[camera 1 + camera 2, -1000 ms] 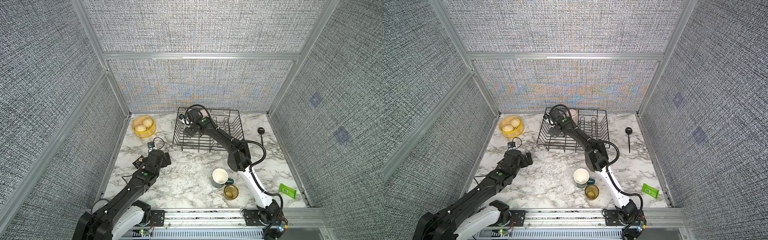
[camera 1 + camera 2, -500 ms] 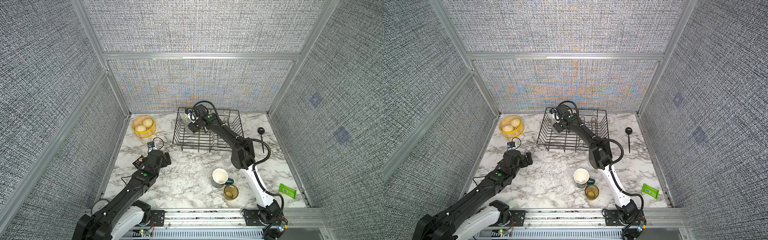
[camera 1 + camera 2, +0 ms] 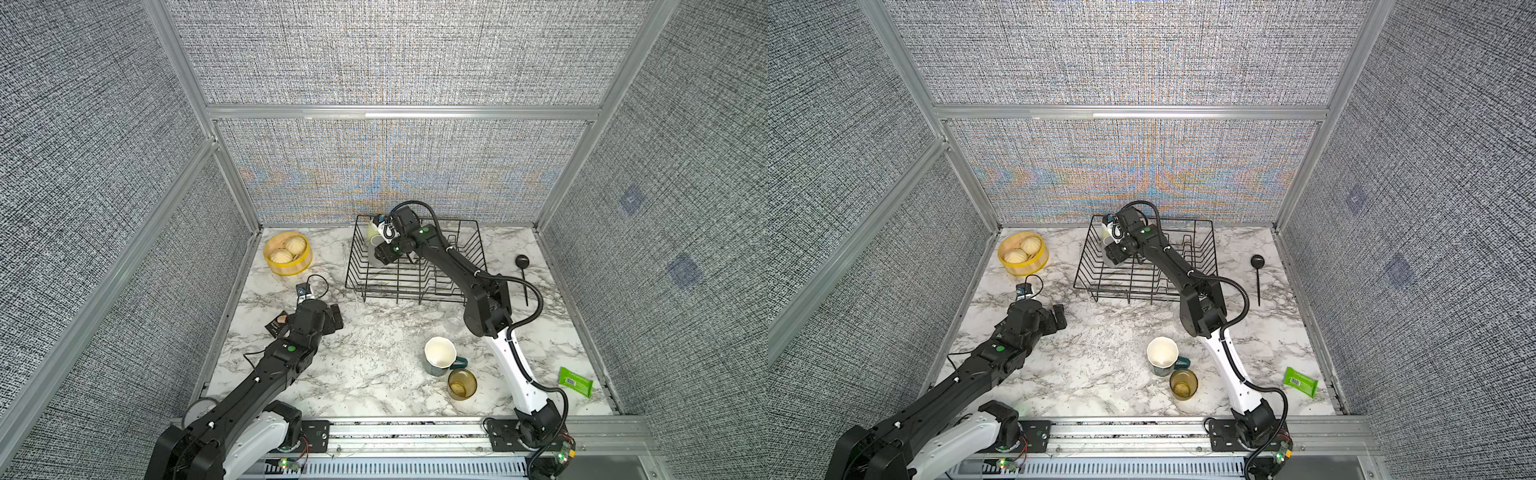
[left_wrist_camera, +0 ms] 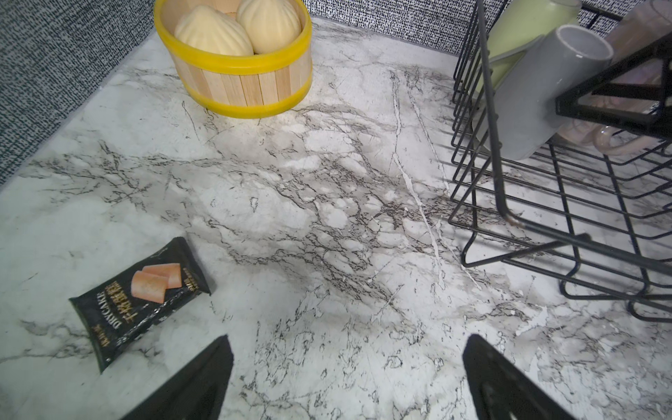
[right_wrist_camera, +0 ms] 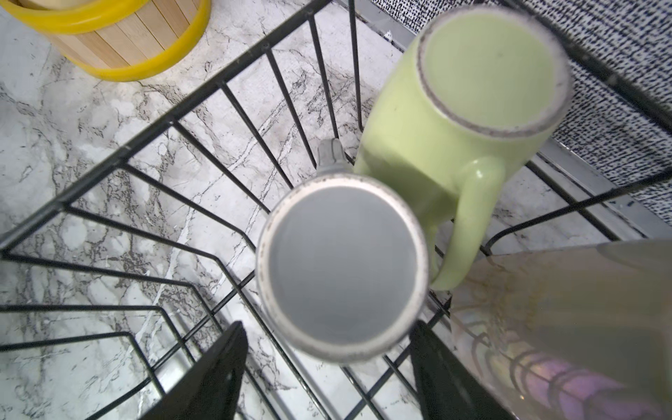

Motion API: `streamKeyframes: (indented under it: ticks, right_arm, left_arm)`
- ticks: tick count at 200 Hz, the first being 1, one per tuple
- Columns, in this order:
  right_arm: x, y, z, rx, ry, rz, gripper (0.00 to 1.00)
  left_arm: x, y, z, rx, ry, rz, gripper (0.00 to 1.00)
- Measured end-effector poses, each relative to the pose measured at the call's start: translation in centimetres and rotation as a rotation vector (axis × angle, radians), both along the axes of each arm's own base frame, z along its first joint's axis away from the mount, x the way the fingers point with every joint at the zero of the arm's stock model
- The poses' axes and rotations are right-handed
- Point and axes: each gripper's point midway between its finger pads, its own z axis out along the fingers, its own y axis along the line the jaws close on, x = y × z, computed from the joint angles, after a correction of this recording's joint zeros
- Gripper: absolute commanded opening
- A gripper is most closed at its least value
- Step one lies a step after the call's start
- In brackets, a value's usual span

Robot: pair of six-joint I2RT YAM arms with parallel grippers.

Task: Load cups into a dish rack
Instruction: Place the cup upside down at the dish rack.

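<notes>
**Grey mug [image 5: 342,269] between the jaws of the right gripper [image 5: 327,327]**

A black packet [image 4: 140,302] reads "DRYCAKE". Over the marble table [image 4: 327,218], the left gripper [image 4: 345,378] stands wide and holds nothing. At the left end of the dish rack [image 3: 1142,282], the grey mug leans bottom-up, just beside a light green mug [image 5: 487,69]. The right gripper flanks the grey mug, but real contact cannot be told.

Enclosure: grey woven fabric panels [image 3: 395,50] on three sides, framed by aluminium bars [image 3: 399,112]. White marble-patterned table [image 3: 374,374] with dark veins; a metal rail [image 3: 415,432] runs along its near edge. Lighting even and diffuse, shadows soft.
</notes>
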Motion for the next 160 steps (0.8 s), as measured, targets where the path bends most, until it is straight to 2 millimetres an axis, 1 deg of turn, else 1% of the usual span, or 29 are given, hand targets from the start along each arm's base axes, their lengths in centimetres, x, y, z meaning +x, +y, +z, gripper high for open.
streamKeyframes:
  ticks: [16,30,61,83,106,127,144,160]
  right_arm:
    - [-0.2,0.1,0.6,0.017,0.005,-0.001,0.79]
    - [-0.5,0.0,1.7,0.036,0.004,-0.001,0.82]
    - [-1.3,-0.6,5.7,0.107,0.001,-0.021,0.84]
    - [-2.7,-1.4,8.8,0.157,0.0,-0.032,0.85]
    - [-4.8,-2.3,11.5,0.197,-0.003,-0.032,0.85]
    - [-7.3,-3.6,13.6,0.219,-0.018,-0.032,0.85]
    - [-9.6,-5.4,14.3,0.21,-0.032,-0.048,0.86]
    - [-12.0,-7.9,14.2,0.186,-0.06,-0.086,0.88]
  left_arm:
    - [0.0,0.0,0.0,0.002,0.0,-0.001,1.0]
    - [0.0,0.0,0.0,0.005,0.0,-0.004,1.0]
    - [0.0,0.0,0.0,0.011,-0.01,-0.013,1.0]
    - [0.1,-0.5,0.4,-0.002,-0.031,-0.042,1.0]
    - [0.0,-1.2,0.8,-0.018,-0.042,-0.083,0.99]
    - [0.0,-2.2,1.3,-0.04,-0.056,-0.137,0.99]
    - [-0.1,-3.0,1.6,-0.067,-0.063,-0.179,0.99]
    - [-0.3,-4.0,1.7,-0.098,-0.066,-0.225,0.98]
